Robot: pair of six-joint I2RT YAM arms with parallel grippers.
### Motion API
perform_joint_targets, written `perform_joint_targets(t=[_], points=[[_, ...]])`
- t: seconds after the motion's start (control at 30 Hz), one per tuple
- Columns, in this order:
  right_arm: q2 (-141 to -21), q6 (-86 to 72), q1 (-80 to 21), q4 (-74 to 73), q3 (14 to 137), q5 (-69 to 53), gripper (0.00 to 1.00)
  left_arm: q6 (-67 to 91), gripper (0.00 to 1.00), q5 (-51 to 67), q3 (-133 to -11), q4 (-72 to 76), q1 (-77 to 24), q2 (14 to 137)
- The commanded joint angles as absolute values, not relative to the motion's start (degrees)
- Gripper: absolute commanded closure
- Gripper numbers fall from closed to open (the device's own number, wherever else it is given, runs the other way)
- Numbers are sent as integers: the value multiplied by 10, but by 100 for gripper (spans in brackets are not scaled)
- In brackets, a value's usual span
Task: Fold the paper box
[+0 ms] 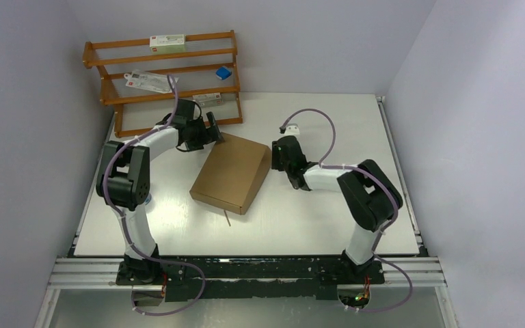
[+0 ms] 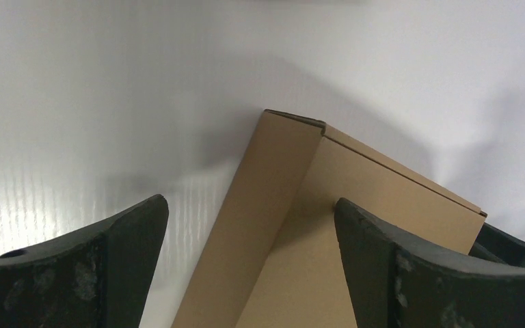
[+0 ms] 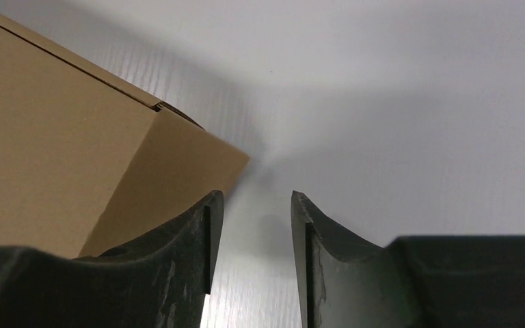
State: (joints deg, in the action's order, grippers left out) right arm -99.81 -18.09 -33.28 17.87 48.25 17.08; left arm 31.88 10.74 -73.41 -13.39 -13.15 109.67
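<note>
The paper box is a closed, flat brown cardboard mailer lying skewed on the white table. My left gripper is at its far left corner. In the left wrist view the gripper is wide open and straddles that corner of the box; its right fingertip is over the lid. My right gripper is beside the box's right corner. In the right wrist view it is narrowly open with only table between the fingers, and the box lies just left of them.
A wooden rack stands at the back left, holding small white cartons and a blue object. A thin brown sliver lies by the box's near edge. Walls close in on the left and right.
</note>
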Motion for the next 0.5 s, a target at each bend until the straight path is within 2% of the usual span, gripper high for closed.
perform_joint_targets(t=[0.0, 0.27, 0.47], points=[[-1047, -183, -329, 227, 508, 154, 56, 295, 5, 156, -759, -98, -128, 1130], [-1100, -147, -330, 268, 518, 99, 58, 262, 6, 227, -770, -79, -136, 1178], [-1114, -75, -333, 320, 513, 8, 58, 206, 8, 274, -779, -103, -168, 1194]])
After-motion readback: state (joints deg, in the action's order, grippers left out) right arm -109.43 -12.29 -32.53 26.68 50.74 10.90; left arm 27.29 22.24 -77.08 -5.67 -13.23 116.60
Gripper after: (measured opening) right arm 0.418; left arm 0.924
